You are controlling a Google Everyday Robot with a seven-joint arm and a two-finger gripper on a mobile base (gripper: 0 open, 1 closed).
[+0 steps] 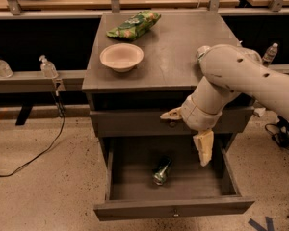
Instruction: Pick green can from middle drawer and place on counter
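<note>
1. My gripper (183, 138) hangs in front of the cabinet, over the right part of the open drawer (173, 209). It is released: one finger points to the side, the other points down, and nothing is between them.
2. The green can (162, 171) lies on its side on the drawer floor, near the middle. It is apart from my gripper, lower than it and toward the left of the camera view.
3. Its long axis runs about from the front of the drawer to the back, a little slanted. One silver end faces the front panel.
4. I judge that the coming move turns on this: I must go down and sideways to the can, and turn my wrist so the fingers close across the round body, not along the axis.
5. The can may roll when one finger touches it first.
6. Above is the counter (183, 47), with a bowl (121, 57) and a green bag (134, 25) on it. The can is not yet picked.
</note>
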